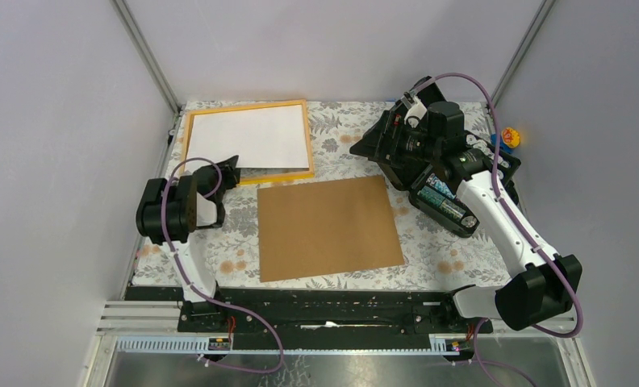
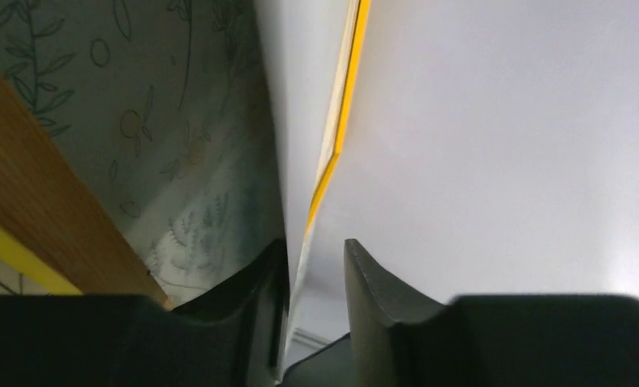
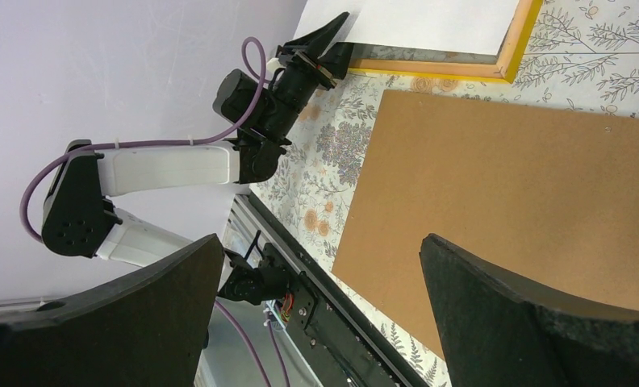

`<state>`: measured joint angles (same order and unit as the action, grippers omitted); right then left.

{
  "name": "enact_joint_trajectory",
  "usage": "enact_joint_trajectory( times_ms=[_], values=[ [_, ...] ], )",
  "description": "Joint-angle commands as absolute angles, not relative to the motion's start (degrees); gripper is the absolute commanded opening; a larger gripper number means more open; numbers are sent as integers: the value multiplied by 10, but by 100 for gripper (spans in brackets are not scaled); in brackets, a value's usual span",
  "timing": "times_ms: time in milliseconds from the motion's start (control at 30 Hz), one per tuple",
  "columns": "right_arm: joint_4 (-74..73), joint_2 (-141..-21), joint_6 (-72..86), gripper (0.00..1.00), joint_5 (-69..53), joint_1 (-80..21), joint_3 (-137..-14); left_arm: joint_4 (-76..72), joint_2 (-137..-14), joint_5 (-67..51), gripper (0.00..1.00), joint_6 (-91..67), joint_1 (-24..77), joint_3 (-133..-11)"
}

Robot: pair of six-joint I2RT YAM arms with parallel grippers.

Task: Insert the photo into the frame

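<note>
The photo lies blank white side up inside the frame, spreading away beyond the tips of the left fingers; its picture side does not show. Only its near edge reaches those fingers. In the left wrist view the thin edge of the sheet runs down into the gap between the two pads, close against one pad and clear of the other; the fingers stand a little apart, not pressed on the paper. The yellow rail of the frame runs right alongside that paper edge. Whether the edge is seated flat in the frame or rides on the rail I cannot tell.

Just to the side of the left fingers, nearer the arm bases, lies the brown backing board, flat on the floral cloth that covers the worktop; its far edge is close to the frame's near rail but not touching it.

The right fingers are held off the worktop beyond the board's far right corner; they are spread wide with nothing between them, and they point toward the board and the left arm. Behind them, under the right arm, sits an open black case with cylindrical cells in it.
</note>
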<state>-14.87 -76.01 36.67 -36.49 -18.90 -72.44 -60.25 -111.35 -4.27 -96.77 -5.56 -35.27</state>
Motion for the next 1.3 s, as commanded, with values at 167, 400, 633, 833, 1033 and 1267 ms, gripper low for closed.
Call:
enact_joint_trajectory(
  times_ms=[167, 400, 633, 833, 1033, 1267],
  values=[
    [-140, -757, 356, 100, -361, -195, -715, -439, -1009, -95, 79, -879, -53, -385],
    [-112, -741, 365, 100, -356, -195, -687, -204, -991, -143, 99, -811, -54, -477],
    [-111, -735, 359, 100, -360, -195, -680, -31, -1013, -151, 99, -802, -58, -587],
    [-111, -725, 361, 100, -360, -195, -678, 107, -1076, -144, 99, -769, -63, -700],
    [-111, -719, 360, 100, -360, -195, -677, 156, -1093, -162, 99, -766, -64, -718],
    [-111, -719, 359, 100, -363, -195, -677, 333, -1079, -103, 99, -707, -69, -821]
  ],
)
